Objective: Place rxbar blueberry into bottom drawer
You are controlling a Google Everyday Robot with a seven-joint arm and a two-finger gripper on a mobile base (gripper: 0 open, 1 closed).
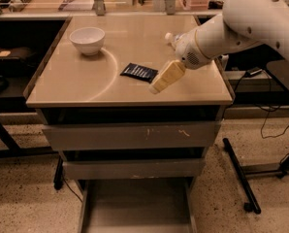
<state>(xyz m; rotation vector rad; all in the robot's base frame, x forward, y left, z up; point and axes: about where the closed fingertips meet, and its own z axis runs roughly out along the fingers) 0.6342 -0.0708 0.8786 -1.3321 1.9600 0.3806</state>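
The rxbar blueberry (pixel 139 72) is a small flat dark wrapper with pale lettering, lying on the tan tabletop (pixel 86 84) near its middle. My gripper (pixel 156 87) hangs over the tabletop just right of the bar and slightly nearer the front edge, its cream fingers (pixel 167 76) pointing down and left, apart from the bar. The white arm comes in from the upper right. The bottom drawer (pixel 135 203) is pulled out at floor level, with a plain grey floor and low side walls; nothing shows in it.
A white bowl (pixel 87 40) stands at the table's back left. A clear bottle (pixel 171 38) lies behind the arm at the back right. Two grey-fronted drawers (pixel 130 136) are shut above the bottom one. A black stand leg (pixel 239 176) runs along the floor at the right.
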